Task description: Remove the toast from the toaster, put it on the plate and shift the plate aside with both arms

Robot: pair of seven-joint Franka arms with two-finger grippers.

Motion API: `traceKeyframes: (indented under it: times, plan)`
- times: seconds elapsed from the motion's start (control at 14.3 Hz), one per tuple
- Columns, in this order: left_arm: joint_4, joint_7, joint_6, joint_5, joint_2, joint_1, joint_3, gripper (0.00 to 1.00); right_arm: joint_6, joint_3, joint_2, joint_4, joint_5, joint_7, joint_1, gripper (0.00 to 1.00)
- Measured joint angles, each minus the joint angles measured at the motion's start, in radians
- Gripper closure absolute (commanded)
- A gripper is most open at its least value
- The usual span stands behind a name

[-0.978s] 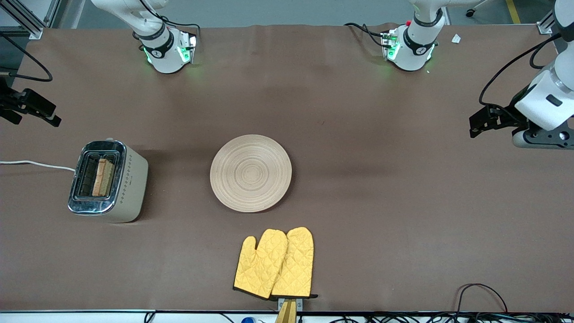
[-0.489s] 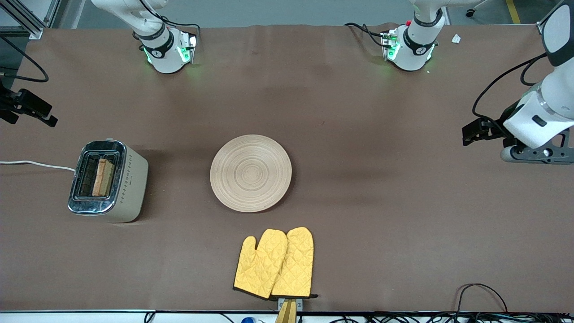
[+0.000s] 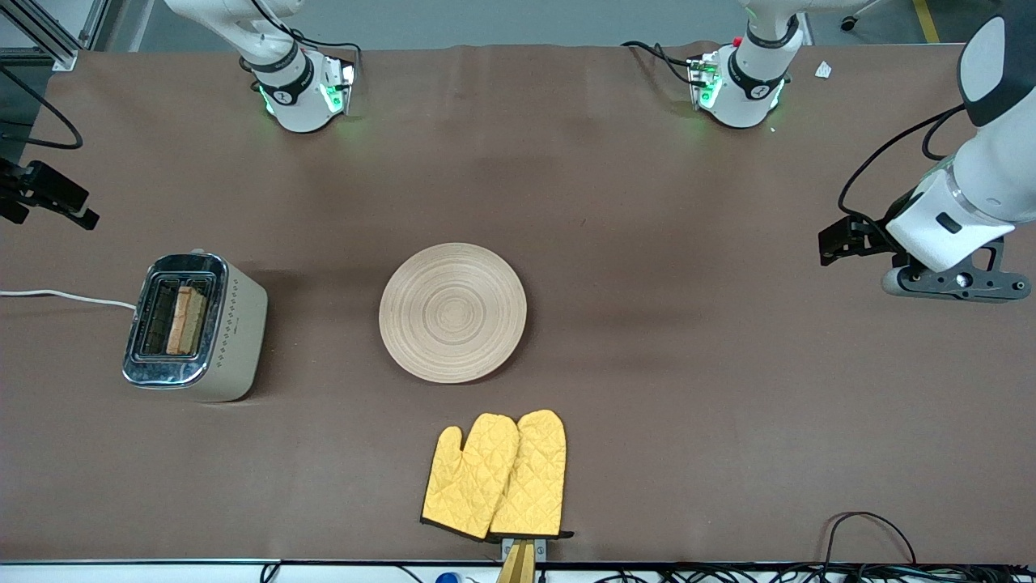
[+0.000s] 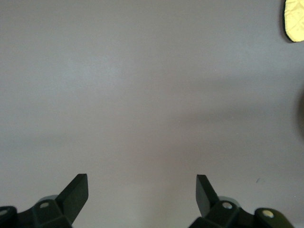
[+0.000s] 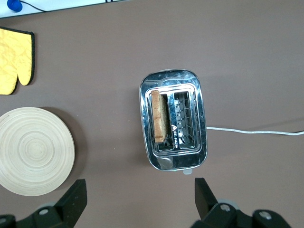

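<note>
High front camera sees the whole table (image 3: 647,389); wrist cameras look straight down.

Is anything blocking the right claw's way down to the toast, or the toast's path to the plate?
Nothing visible. The toast stands in the toaster slot nearer the plate, with bare table between. The open right claw hangs above the toaster.

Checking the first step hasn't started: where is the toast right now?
The toast stands in the toaster, in the slot nearer the plate, at the right arm's end of the table. The right wrist view shows it upright in that slot.
</note>
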Motion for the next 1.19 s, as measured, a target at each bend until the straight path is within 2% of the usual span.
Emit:
traceKeyframes:
  times: [0.91, 1.19]
  plan:
    - [0.021, -0.001, 0.000, 0.000, -0.008, 0.001, -0.001, 0.00, -0.005, 0.000, 0.001, -0.003, 0.000, -0.001, -0.005, 0.00]
    - [0.025, -0.001, 0.000, 0.000, -0.016, 0.006, -0.001, 0.00, -0.005, -0.003, 0.046, -0.050, 0.000, -0.030, -0.022, 0.00]
